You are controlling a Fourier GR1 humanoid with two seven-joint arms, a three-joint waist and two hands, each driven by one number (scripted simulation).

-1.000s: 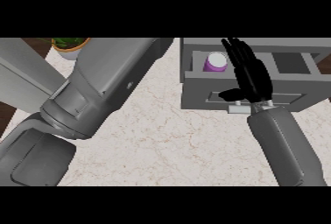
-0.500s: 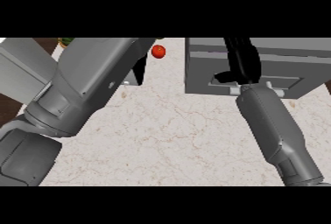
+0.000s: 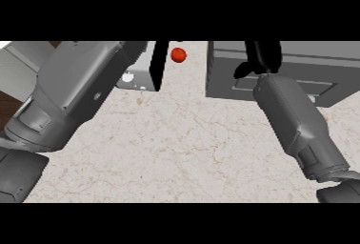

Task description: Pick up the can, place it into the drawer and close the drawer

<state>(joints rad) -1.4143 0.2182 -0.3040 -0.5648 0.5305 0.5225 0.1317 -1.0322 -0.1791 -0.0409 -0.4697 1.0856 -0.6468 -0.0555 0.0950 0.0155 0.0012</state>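
Right hand [image 3: 262, 57] at far right, black, resting against the front of the grey drawer [image 3: 281, 78]; only part of it shows below the top edge, so whether its fingers are straight or curled cannot be told. Drawer front sits flush with its cabinet. Can not visible anywhere in the head view. Left forearm [image 3: 70, 95] crosses the left side; the left hand is out of view. Small red object [image 3: 178, 55] lies far, between forearm and drawer. Marbled table [image 3: 175, 152] below.
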